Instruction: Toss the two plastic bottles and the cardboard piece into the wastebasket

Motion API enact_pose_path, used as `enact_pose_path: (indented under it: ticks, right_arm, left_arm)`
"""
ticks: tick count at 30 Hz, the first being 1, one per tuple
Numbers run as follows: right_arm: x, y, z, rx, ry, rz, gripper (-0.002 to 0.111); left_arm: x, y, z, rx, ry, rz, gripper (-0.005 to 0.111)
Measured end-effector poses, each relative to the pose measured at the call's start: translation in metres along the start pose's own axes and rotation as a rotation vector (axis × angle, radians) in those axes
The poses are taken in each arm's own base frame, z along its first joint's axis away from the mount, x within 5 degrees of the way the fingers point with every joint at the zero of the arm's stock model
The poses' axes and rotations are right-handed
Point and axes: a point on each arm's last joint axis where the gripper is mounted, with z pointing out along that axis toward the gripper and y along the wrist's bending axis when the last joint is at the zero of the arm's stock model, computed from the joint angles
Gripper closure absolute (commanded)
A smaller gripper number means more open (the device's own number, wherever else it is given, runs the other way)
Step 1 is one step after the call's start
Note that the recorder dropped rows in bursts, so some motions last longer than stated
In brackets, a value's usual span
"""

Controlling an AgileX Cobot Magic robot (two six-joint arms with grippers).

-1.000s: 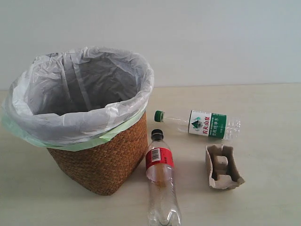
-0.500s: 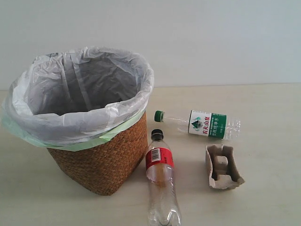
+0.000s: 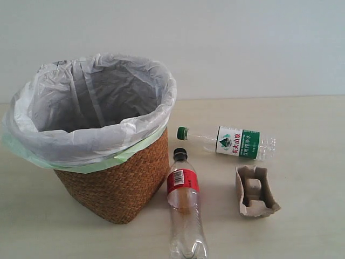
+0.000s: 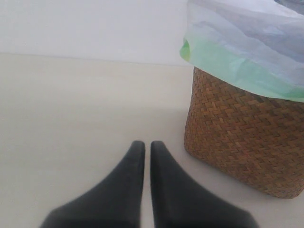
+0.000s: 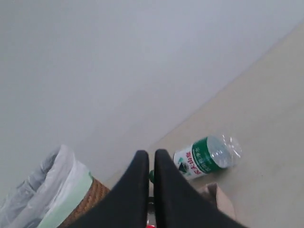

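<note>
The wicker wastebasket with its white bag stands at the left of the exterior view. Beside it lies the red-label bottle, black cap toward the back. Behind that lies the green-cap bottle, crosswise. The cardboard piece rests to the right of the red-label bottle. Neither gripper shows in the exterior view. My left gripper is shut and empty above the table, beside the wastebasket. My right gripper is shut and empty, held up short of the green-cap bottle; a corner of the cardboard piece peeks past its fingers.
A pale wall stands close behind the beige table. The wastebasket's bag rim overhangs wider than its woven base, next to the red-label bottle's cap.
</note>
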Motion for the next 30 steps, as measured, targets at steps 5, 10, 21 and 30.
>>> enact_pose_path:
  ticks: [5,10,21,30]
  right_arm:
    - [-0.031,0.037,0.0,-0.071,0.035,-0.202,0.108]
    - [-0.045,0.058,0.032,-0.003,0.246,-0.344,0.108]
    - [-0.038,0.061,0.144,0.145,0.786,-0.441,0.093]
    - [-0.006,0.058,0.221,0.167,1.028,-0.434,0.043]
  left_arm:
    - [0.0,0.0,0.0,0.0,0.0,0.0,0.103]
    - [0.0,0.0,0.0,0.0,0.0,0.0,0.103]
    - [0.0,0.0,0.0,0.0,0.0,0.0,0.103]
    - [0.0,0.0,0.0,0.0,0.0,0.0,0.103]
